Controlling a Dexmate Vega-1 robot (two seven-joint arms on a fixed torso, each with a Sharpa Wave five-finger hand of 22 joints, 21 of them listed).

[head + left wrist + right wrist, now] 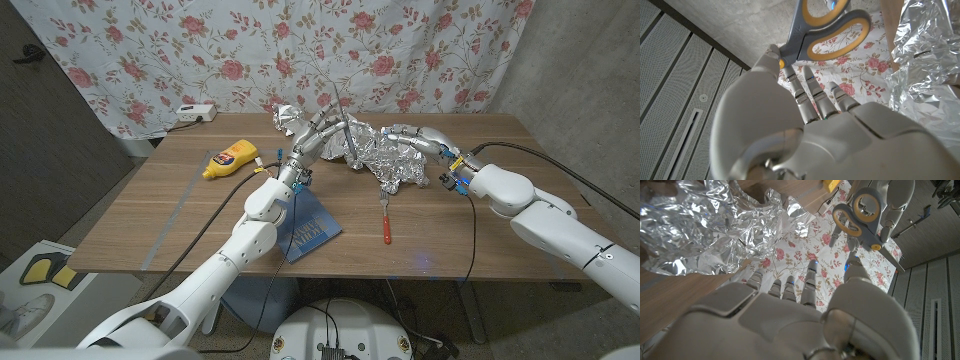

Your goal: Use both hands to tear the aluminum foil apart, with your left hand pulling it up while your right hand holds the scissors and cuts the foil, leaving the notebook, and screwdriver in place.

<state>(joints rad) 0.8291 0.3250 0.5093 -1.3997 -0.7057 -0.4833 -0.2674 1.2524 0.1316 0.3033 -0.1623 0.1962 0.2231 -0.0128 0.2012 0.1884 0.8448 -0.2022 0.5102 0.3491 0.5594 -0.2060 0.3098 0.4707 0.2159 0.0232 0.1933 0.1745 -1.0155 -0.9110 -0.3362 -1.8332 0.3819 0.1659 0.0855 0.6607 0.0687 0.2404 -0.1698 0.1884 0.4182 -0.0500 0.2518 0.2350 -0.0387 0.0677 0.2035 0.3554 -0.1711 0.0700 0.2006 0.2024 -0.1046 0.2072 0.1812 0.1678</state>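
Observation:
The crumpled aluminum foil lies at the table's far middle. My left hand is raised at the foil's left end and holds the grey scissors with yellow handles. In the right wrist view the scissors hang from the left hand's fingers. My right hand reaches over the foil's right part with its fingers stretched out and nothing gripped; the foil lies beside them. The blue notebook and the red-handled fork lie near the front edge.
A yellow bottle lies at the table's left. Behind it, a white power strip sits at the back edge. A long grey strip runs along the left side. A floral curtain hangs behind the table.

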